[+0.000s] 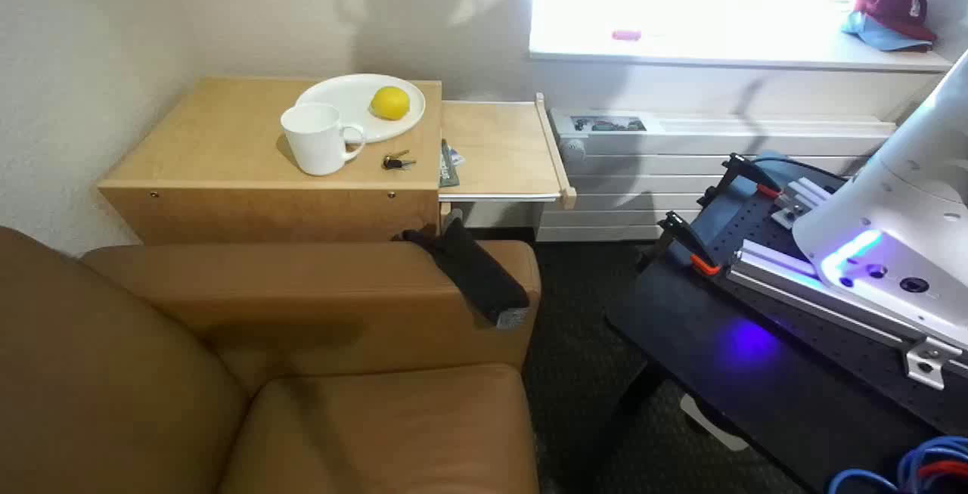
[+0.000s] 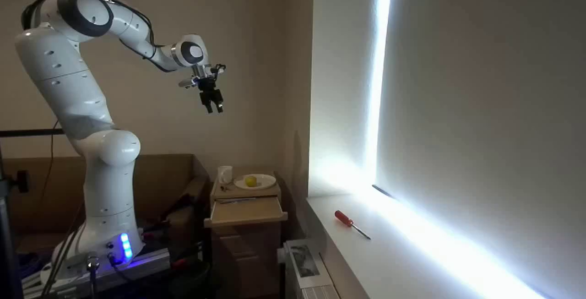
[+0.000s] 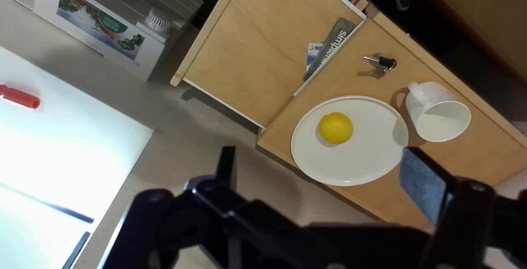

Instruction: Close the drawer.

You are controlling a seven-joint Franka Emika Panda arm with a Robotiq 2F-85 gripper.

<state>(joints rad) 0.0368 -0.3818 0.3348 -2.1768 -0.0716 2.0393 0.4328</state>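
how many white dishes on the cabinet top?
2: a plate under the lemon, on the side nearer the open drawer, and a mug beside the plate, farther from the drawer. None seems hidden across the three views.

In the wrist view I could read one piece of lettering: "simple", slanting along a grey strip [image 3: 327,52] inside the pulled-out drawer [image 3: 251,50], beside the edge of the worktop [image 3: 486,157] that the drawer stuck out from, toward the upper corner. The letters after it I couldn't settle. The marks on the card [image 3: 313,50] next to the strip, on the picture panel [image 3: 101,24] of the radiator [image 1: 726,180] beyond that edge, and on a maroon cap [image 1: 888,6] in an exterior view were too small for me to read.
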